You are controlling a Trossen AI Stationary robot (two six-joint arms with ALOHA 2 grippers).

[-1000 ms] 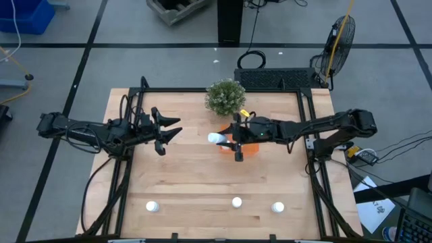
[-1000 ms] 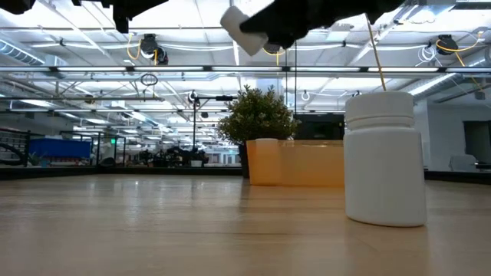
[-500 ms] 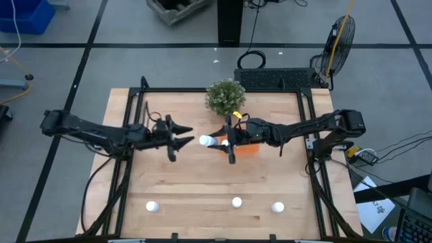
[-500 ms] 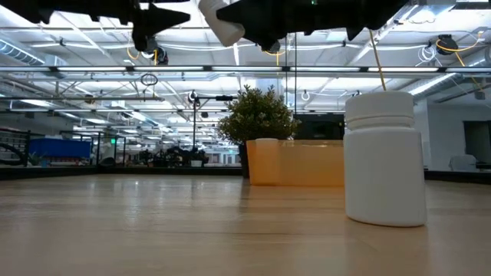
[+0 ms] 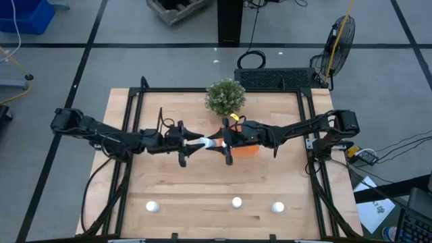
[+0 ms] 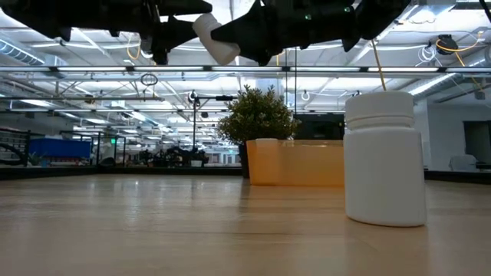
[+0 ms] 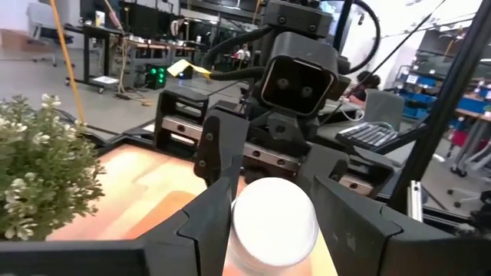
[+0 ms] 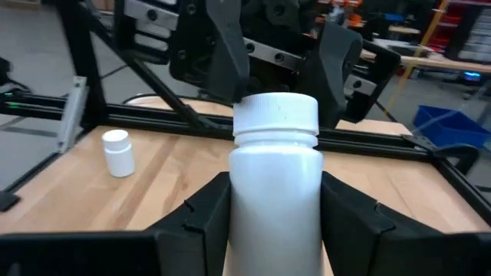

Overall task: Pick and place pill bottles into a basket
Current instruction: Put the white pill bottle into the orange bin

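My right gripper (image 5: 217, 143) is shut on a white pill bottle (image 5: 206, 142) in the air over the table's middle, left of the orange basket (image 5: 248, 151). The bottle's cap (image 8: 275, 113) points toward my left gripper (image 5: 194, 144). That gripper is open, with a finger on either side of the cap (image 7: 275, 218); I cannot tell if they touch it. Three more pill bottles stand on their bases near the front edge, at the left (image 5: 152, 206), the middle (image 5: 237, 202) and the right (image 5: 278, 207). My right gripper pinches the bottle's body (image 8: 242, 192) between its two fingers, below the cap. The fingers come level from the table's right and lie along the bottle. The bottle is lifted clear and lies roughly level, with its cap end free and pointing toward the table's left.
A bushy green potted plant (image 5: 225, 96) stands just behind the basket at the far middle. The basket (image 6: 295, 162) lies partly under my right arm. One standing bottle (image 6: 383, 157) looms close in the low view. Black frame rails (image 5: 128, 162) run along the table's sides.
My left gripper has moved toward the table's right until its open fingers stand on either side of the bottle's cap. My right gripper has carried the bottle toward the table's left, away from the basket, and it stays lifted clear.
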